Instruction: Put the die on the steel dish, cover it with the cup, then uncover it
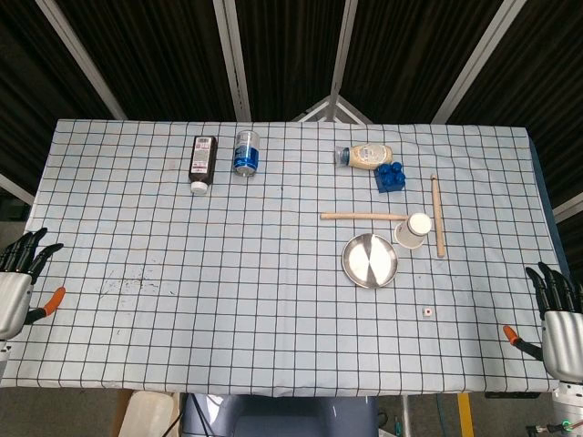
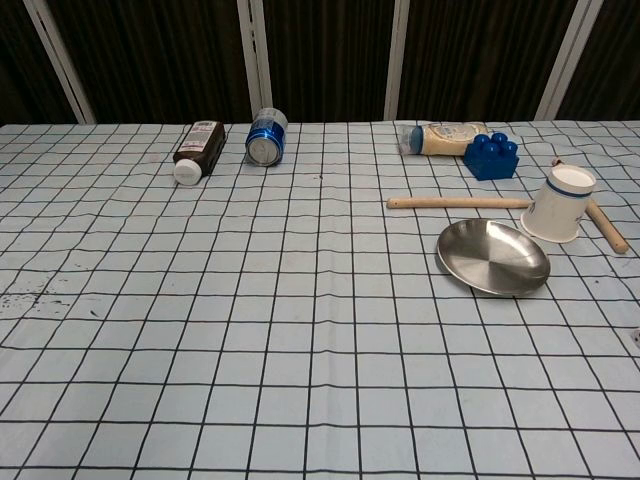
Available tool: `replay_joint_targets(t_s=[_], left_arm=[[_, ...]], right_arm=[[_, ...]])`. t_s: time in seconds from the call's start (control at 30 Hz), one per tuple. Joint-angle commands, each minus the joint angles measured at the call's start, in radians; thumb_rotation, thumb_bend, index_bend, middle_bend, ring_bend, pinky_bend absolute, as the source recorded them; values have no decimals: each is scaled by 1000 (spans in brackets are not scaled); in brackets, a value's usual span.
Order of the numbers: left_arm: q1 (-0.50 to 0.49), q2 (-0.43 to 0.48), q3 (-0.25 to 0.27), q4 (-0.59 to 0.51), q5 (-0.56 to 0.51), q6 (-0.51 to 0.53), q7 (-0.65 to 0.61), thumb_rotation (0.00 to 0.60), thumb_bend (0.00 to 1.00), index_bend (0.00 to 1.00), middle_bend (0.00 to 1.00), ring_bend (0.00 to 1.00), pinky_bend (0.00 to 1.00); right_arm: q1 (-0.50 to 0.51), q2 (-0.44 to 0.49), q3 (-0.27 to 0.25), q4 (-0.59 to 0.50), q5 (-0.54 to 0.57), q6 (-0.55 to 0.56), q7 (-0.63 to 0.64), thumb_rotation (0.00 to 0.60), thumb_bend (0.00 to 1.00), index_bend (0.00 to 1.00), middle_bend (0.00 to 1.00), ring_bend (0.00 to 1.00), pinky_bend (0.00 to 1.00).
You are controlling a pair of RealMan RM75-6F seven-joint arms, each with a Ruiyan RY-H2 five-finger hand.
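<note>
Covering the table, a checked cloth (image 1: 228, 264) under dark slats; each robot hand (image 1: 16, 282) (image 1: 557, 319) splayed, holding nothing

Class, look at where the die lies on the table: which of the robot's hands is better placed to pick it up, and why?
The right hand. The die and the steel dish lie on its side of the table, while the left hand is at the opposite edge.

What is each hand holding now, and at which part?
Nothing. The left hand and right hand are empty, fingers apart, at the table's edges.
</note>
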Motion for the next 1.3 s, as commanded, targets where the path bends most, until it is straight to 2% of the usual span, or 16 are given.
replay_joint_targets(t_s=[0.03,0.4,0.63,0.97,1.3], left_arm=[[-3,-1,-2,4,-5,-8,-5,600,467,172,0,0,98],[6,2,-1,-1,0,13,-2,600,468,172,0,0,99],[7,4,-6,0,-7,13,-16,600,468,172,0,0,99],[-1,5,-17,11,-30,-8,-30,600,467,172,0,0,99],[-5,0,-15,12,-34,-20,-14,600,467,172,0,0,99]], right_arm=[[2,-1,-1,-2,3,-7,-6,600,0,135,107,108,0],[33,-24,-28,-4,31,-116,-30,600,0,188,107,108,0],[91,-99,-59,16,26,-241,-61,600,0,219,107,108,0],[168,-184,-42,95,68,-364,-71,600,16,315,129,116,0],[193,-225,-29,169,108,-402,-60,600,92,378,139,125,0]])
